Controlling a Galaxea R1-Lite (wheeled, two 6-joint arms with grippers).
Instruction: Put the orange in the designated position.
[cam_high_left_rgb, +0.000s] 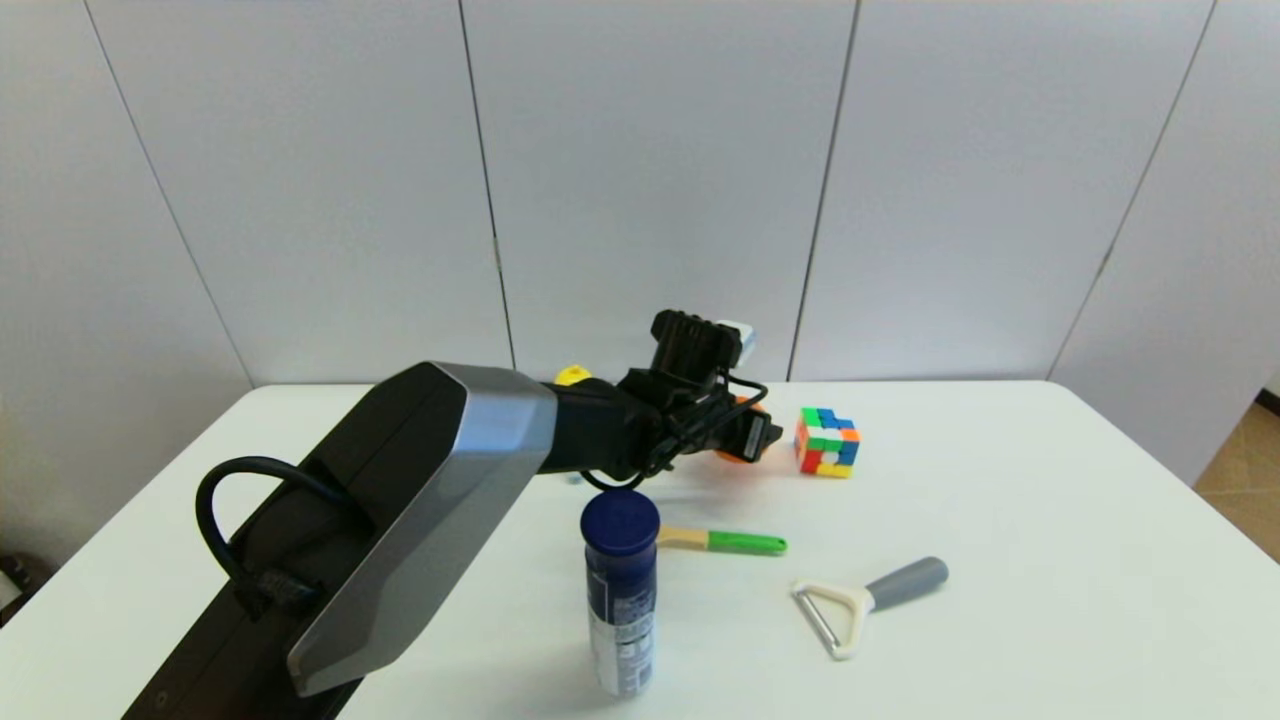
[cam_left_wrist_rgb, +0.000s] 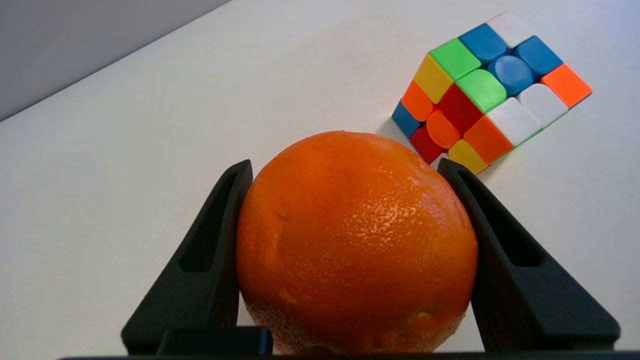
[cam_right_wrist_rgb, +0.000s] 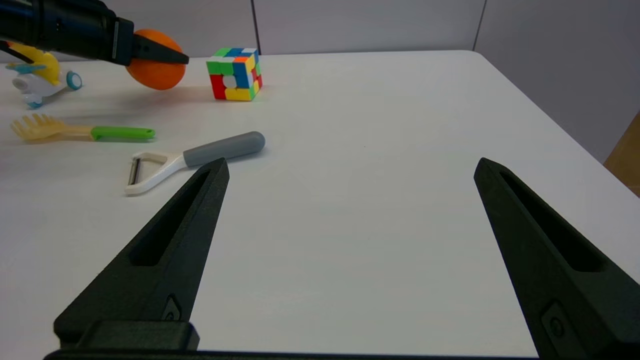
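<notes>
My left gripper reaches over the far middle of the table and is shut on the orange, a round bright fruit with dimpled skin. In the left wrist view both black fingers press against its sides. From the head view only a sliver of the orange shows past the wrist. In the right wrist view the orange sits low over the table, just left of the puzzle cube. No mark shows the designated position on the white tabletop. My right gripper is open over bare table at the right.
A multicoloured puzzle cube stands just right of the orange. A blue-capped can stands near the front. A green-handled pasta fork and a grey-handled peeler lie in the middle. A yellow toy duck sits behind the left arm.
</notes>
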